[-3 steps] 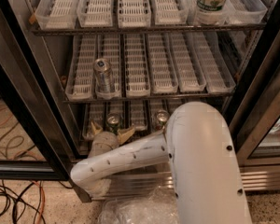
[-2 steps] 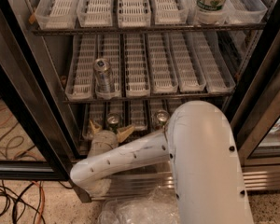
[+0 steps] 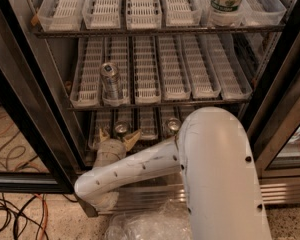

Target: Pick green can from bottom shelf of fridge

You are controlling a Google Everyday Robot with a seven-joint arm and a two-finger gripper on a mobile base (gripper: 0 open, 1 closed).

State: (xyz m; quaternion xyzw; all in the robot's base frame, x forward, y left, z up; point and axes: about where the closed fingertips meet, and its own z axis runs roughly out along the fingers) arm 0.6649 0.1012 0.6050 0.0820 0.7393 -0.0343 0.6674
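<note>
The fridge (image 3: 20,84) stands open, and its bottom shelf (image 3: 149,123) of white lane trays is partly hidden behind my white arm. Two small cans stand on it. The right one shows dark sides under a silver top. The left one is the green can (image 3: 121,129). My gripper (image 3: 117,135) reaches into the bottom shelf at the left. Its tan fingers (image 3: 132,136) are spread open on either side of the green can. The other can stands apart, to the gripper's right.
A taller silver can (image 3: 111,81) stands on the middle shelf above the gripper. A bottle (image 3: 227,1) stands on the top shelf at the right. Black door frames (image 3: 280,99) flank the opening. Cables (image 3: 15,209) lie on the floor at the left, and crumpled plastic (image 3: 145,226) lies below the arm.
</note>
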